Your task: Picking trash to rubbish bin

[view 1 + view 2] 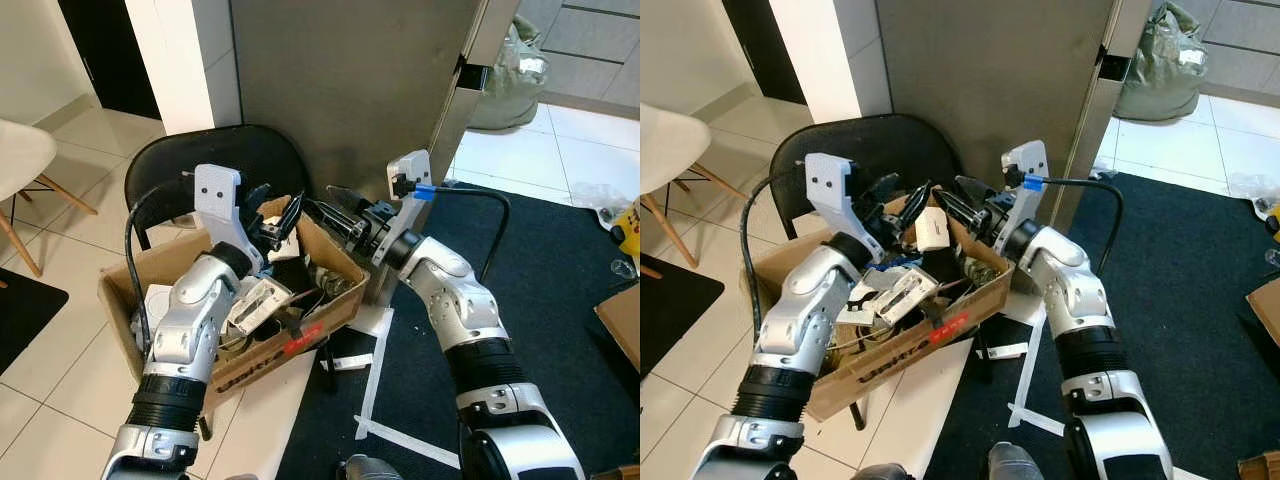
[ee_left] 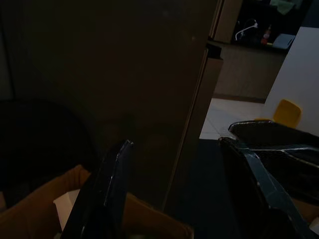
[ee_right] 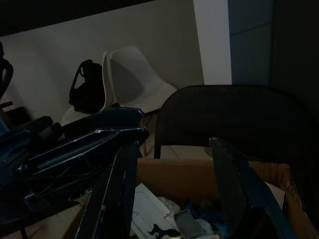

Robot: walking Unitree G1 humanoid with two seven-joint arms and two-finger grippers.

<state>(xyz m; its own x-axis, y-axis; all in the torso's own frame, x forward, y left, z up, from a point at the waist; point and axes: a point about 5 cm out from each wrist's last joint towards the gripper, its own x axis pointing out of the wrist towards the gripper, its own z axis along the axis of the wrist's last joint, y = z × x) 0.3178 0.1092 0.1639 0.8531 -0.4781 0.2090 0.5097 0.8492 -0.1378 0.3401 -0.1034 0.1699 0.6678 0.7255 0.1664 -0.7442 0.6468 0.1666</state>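
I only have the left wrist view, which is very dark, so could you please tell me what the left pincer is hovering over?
Observer: The left pincer hangs over an open cardboard box full of trash, standing on a black chair.
Operator: Thank you. Is it holding anything?
Observer: No, its fingers are spread and bare; a small white carton sits in the box just beside them.
Operator: And where is the other arm, please?
Observer: The right pincer reaches over the box's far corner from the other side, fingers open too, pointing towards the left one.
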